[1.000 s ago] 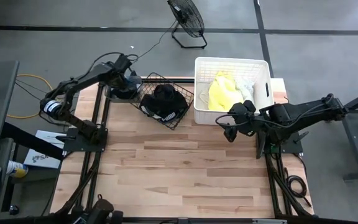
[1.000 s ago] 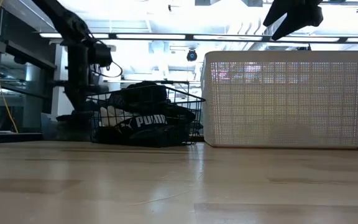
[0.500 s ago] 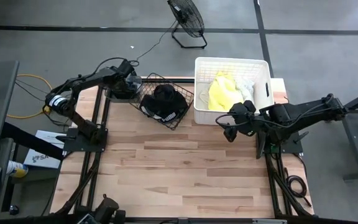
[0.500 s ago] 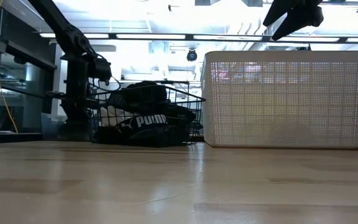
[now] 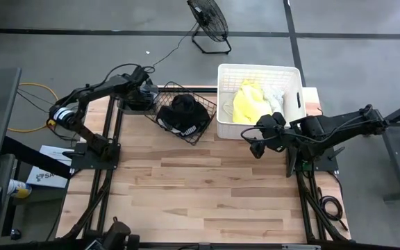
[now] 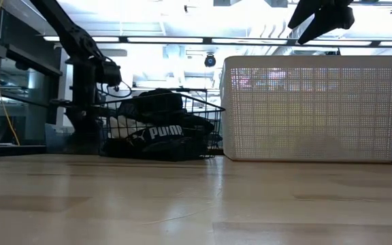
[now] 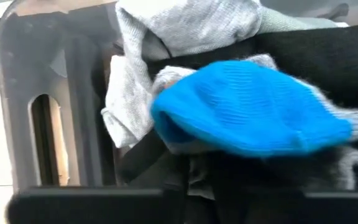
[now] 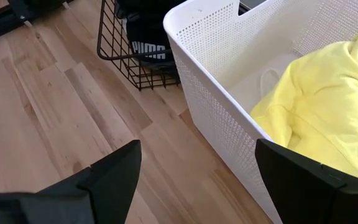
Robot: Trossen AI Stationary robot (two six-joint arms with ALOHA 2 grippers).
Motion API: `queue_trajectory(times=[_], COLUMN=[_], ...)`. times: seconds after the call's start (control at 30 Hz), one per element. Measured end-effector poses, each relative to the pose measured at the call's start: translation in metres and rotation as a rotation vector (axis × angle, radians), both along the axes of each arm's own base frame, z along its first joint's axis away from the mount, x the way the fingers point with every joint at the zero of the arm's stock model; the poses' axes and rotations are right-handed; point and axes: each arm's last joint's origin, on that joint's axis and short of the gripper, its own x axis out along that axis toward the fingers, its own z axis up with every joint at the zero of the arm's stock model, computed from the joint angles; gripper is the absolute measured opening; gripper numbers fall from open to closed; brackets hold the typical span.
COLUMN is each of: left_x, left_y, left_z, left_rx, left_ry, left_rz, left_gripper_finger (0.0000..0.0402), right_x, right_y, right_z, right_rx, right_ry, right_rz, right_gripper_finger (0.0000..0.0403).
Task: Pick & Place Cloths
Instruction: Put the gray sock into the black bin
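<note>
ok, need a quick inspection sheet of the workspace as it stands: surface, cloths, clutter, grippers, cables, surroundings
Surface: wooden table, front area bare.
Job's things: black cloths in wire basket; yellow cloth and white cloth in white tub; grey and blue cloths close before the left wrist camera.
Clutter: nothing seen on the table.
Grippers: left gripper at far left corner beside the basket; right gripper open, raised at the tub's near edge, empty.
Cables: yellow cable left of table.
Surroundings: floor fan behind the table.
</note>
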Motion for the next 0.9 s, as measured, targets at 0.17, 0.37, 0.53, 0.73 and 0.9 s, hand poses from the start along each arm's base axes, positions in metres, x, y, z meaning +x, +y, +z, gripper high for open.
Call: queue_trajectory(times=[0.17, 0.37, 0.53, 0.73, 0.9], left_x=[-0.001, -0.004, -0.007, -0.010, -0.013], left_y=[-0.003, -0.008, -0.014, -0.019, -0.025], left_z=[0.004, 0.018, 0.032, 0.044, 0.061], left_rx=[0.003, 0.027, 0.074, 0.123, 0.199], left_ry=[-0.006, -0.045, -0.091, -0.118, -0.149], left_rz=[-0.004, -0.042, -0.053, -0.054, -0.080], left_gripper_finger=[0.0122, 0.0194, 0.0217, 0.0218, 0.0218], right_x=[0.000, 0.000, 0.000, 0.000, 0.000], right_y=[0.000, 0.000, 0.000, 0.000, 0.000], right_z=[0.000, 0.000, 0.000, 0.000, 0.000], right_rx=[0.000, 0.012, 0.025, 0.039, 0.038], right_ry=[0.000, -0.007, -0.012, -0.020, -0.020], right_rz=[0.000, -0.012, -0.021, -0.035, -0.035], right_gripper_finger=[0.0307, 0.0307, 0.0307, 0.0307, 0.0307])
